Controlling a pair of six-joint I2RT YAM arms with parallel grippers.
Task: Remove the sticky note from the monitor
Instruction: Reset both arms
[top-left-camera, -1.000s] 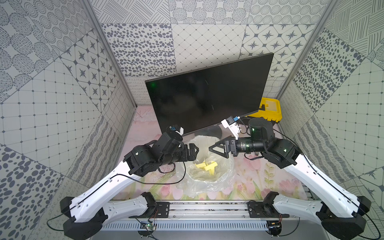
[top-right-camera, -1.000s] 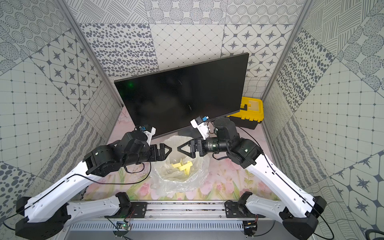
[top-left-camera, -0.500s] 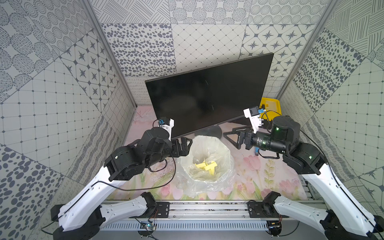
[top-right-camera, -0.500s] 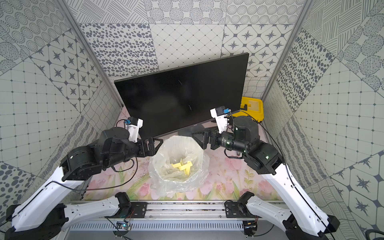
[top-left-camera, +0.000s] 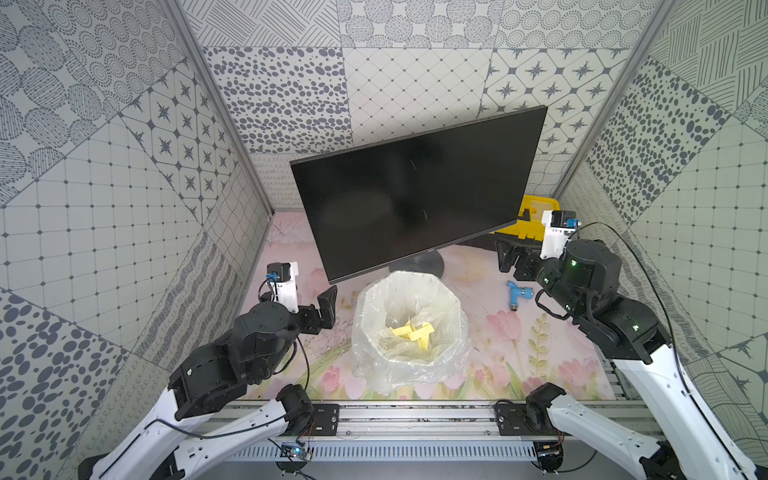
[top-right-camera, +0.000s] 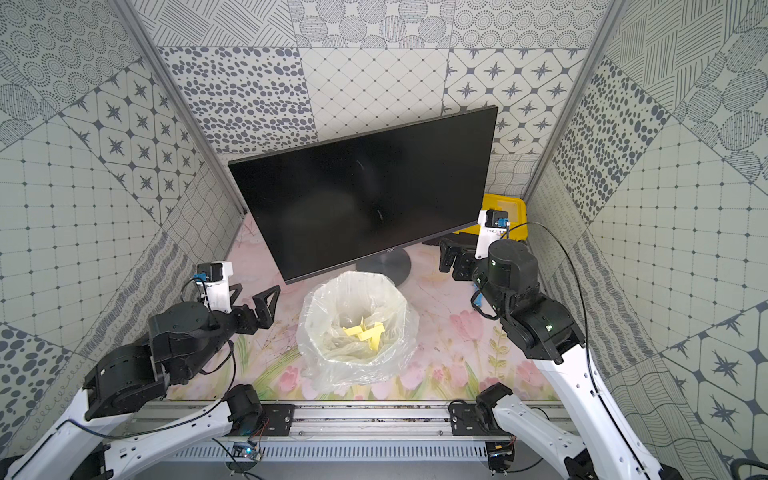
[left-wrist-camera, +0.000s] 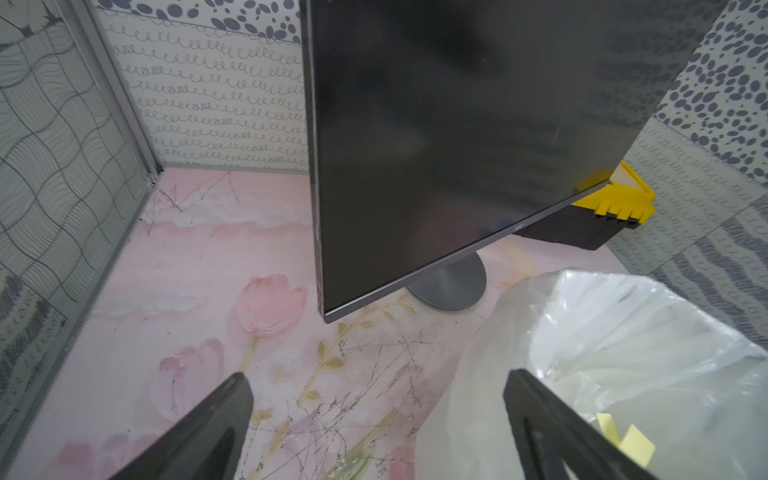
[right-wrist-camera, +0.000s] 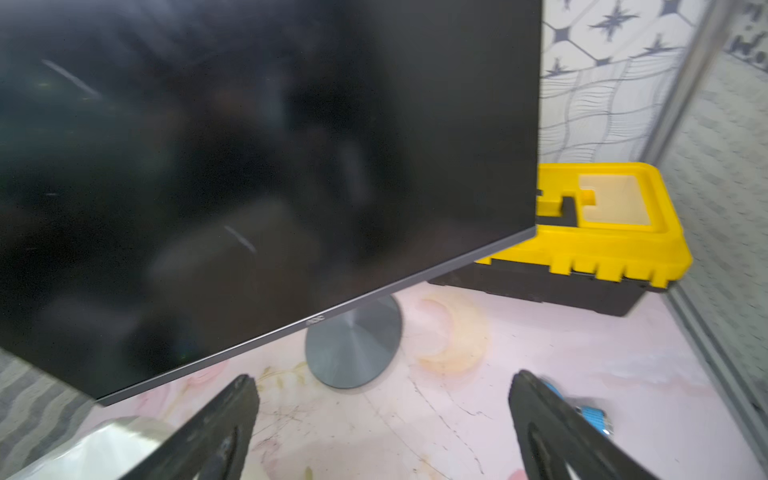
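The monitor (top-left-camera: 415, 195) (top-right-camera: 365, 195) stands tilted at the back on a round grey base, and its black screen (left-wrist-camera: 457, 124) (right-wrist-camera: 249, 166) is bare; no sticky note shows on it. Yellow sticky notes (top-left-camera: 411, 332) (top-right-camera: 363, 332) lie inside the bag-lined bin (top-left-camera: 365, 299) in front of it. My left gripper (top-left-camera: 316, 297) (top-right-camera: 253, 293) (left-wrist-camera: 376, 376) hovers left of the bin, open and empty. Beside the monitor's right lower corner, my right gripper (top-left-camera: 505, 255) (top-right-camera: 451, 255) (right-wrist-camera: 382, 376) is open and empty too.
A yellow-and-black toolbox (top-left-camera: 536, 212) (right-wrist-camera: 602, 232) sits behind the monitor's right corner. A small blue fitting (top-left-camera: 517, 295) (right-wrist-camera: 590, 415) lies on the floral mat under the right arm. Patterned walls close in on three sides.
Both arms have drawn away from above the bin: the left one outward to the left, the right one outward to the right and back. Both grippers stayed open.
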